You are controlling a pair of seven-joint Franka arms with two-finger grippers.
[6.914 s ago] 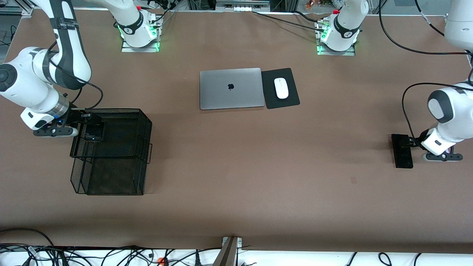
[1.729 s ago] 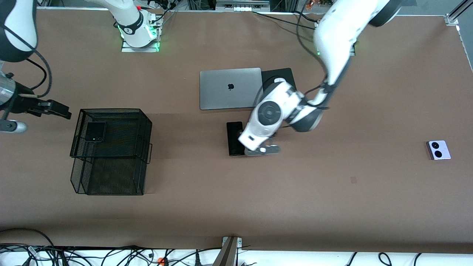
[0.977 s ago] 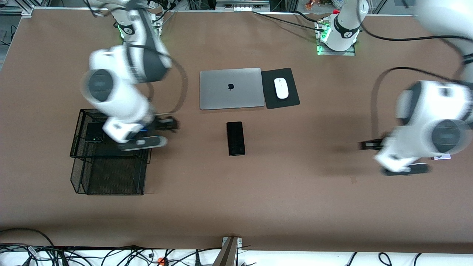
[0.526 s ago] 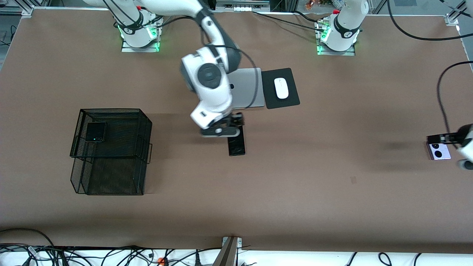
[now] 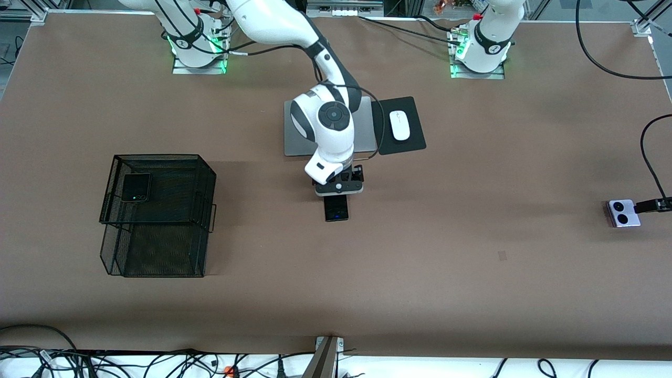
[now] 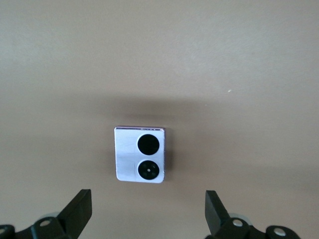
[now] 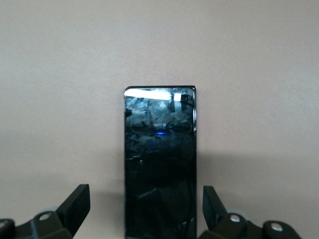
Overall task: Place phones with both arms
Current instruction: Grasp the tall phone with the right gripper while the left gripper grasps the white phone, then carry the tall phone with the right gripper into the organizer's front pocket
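We note the right gripper (image 5: 338,185) at centre frame in the front view, over the upper end of the long black phone (image 5: 336,208), which lies flat on the brown table (image 5: 367,273) just below the silver laptop (image 5: 294,137). In the right wrist view the gripper (image 7: 144,209) has its jaws spread wide, one finger on either side of the phone (image 7: 159,164), a clear gap at each edge; nothing held

We see the left gripper (image 5: 651,206) only as a black tip at the far right edge of the front view, beside the lilac-white phone (image 5: 622,213). The left wrist view shows its jaws (image 6: 147,216) wide apart and empty, the phone (image 6: 140,155) flat on the table between and ahead of the fingertips, two black circles facing up

The small black phone (image 5: 136,187) sits on the top tier of the black mesh basket (image 5: 207,178), left-centre of the front view, well apart from both grippers

White mouse (image 5: 399,125) rests on a black pad (image 5: 412,144) next to the laptop, upper centre
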